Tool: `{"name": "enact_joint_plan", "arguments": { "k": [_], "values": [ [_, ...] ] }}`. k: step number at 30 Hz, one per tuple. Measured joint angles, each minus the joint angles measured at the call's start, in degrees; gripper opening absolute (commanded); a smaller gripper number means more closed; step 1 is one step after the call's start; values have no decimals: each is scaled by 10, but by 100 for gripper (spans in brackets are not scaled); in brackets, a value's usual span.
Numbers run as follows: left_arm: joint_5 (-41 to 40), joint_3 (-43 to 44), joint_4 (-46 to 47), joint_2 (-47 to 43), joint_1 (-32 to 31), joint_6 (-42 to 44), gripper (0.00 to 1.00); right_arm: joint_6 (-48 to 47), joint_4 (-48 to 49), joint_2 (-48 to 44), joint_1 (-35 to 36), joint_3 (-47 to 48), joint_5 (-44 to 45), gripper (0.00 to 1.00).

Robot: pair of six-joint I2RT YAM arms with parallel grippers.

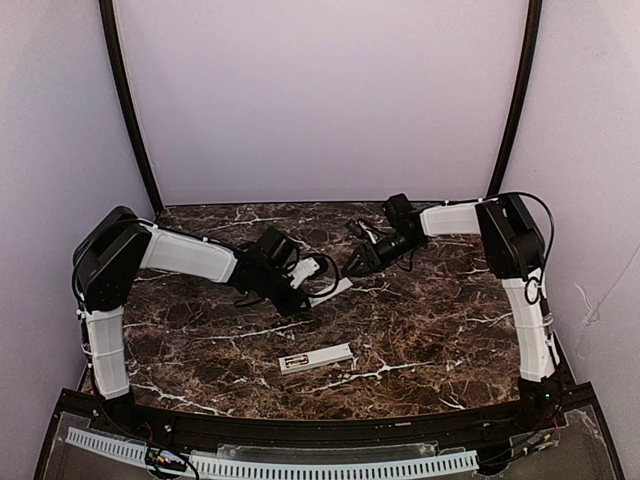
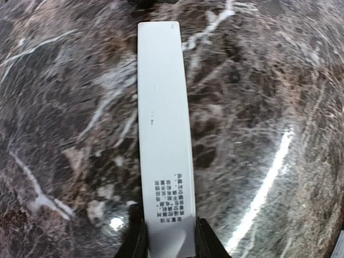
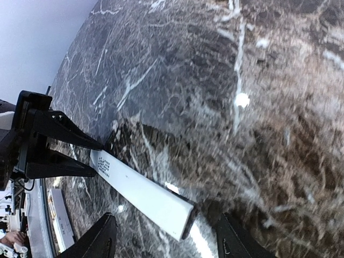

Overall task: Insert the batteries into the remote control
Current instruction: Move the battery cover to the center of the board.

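On the marbled desk (image 1: 420, 330), toward its near edge, the remote control (image 1: 316, 358) lies flat; the left gripper (image 2: 170, 246) pinches one end of a white cover strip (image 2: 164, 134), and the right gripper (image 3: 166, 237) hangs spread near its free end.

We see the remote control (image 1: 316, 357), a slim white bar, lying flat on the worktop (image 1: 420, 330) near its front edge. Its dark end, showing a gold-yellow fleck, points left.
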Motion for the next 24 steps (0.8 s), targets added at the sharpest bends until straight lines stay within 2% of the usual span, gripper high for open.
{"name": "enact_joint_plan", "arguments": {
  "k": [6,8,11,14,16,19,24],
  "values": [
    [34,-23,7,-15,-22,22,48,2,3,-53,-1,-86,-4,60],
    [34,-32,9,-24,-23,23,54,5,9,-61,-1,-103,-8,58],
    [32,-41,4,-35,-15,9,57,11,21,-71,-1,-129,-18,56],
    [25,-63,5,-56,2,-27,57,15,35,-81,-1,-153,-31,55],
    [20,-83,7,-73,9,-56,53,16,41,-83,0,-162,-38,54],
    [10,-127,23,-113,16,-118,45,17,54,-83,3,-172,-49,53],
    [5,-189,70,-161,9,-252,38,20,79,-84,14,-193,-68,50]
  ]
}}
